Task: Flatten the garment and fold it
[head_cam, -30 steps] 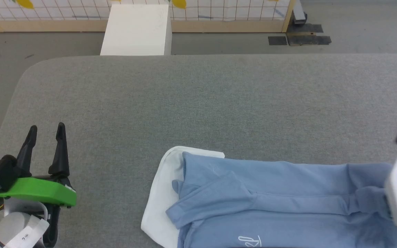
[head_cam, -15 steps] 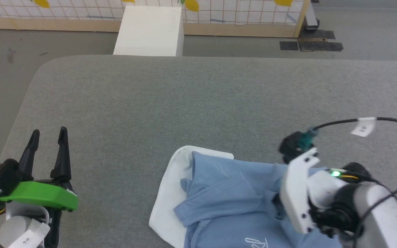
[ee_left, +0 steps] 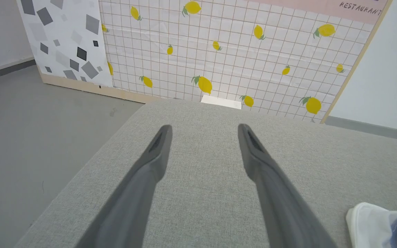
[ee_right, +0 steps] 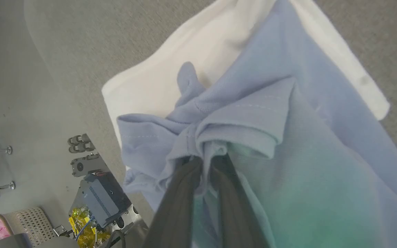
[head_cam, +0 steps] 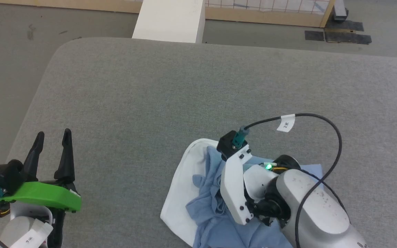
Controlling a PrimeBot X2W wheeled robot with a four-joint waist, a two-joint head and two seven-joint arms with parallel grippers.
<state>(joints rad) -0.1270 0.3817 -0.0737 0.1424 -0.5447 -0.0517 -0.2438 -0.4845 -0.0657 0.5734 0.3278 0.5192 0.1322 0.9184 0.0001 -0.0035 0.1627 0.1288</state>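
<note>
The garment, a light blue T-shirt with a white panel, lies bunched at the near middle of the grey table. My right gripper is shut on a gathered fold of the blue garment; in the head view its white wrist sits over the cloth and hides the fingertips. My left gripper stands open at the lower left, well left of the garment, nothing between its fingers. A white and blue corner of the garment shows at the left wrist view's lower right.
A white box stands on the floor beyond the table's far edge, before a lemon-patterned grid wall. The table's rounded left corner drops to grey floor. A black cable loops over my right arm.
My right arm has swept leftward across the garment, dragging its right part over toward the white panel so the cloth is now bunched. The head camera has shifted. My left gripper has moved slightly toward the table's left edge.
</note>
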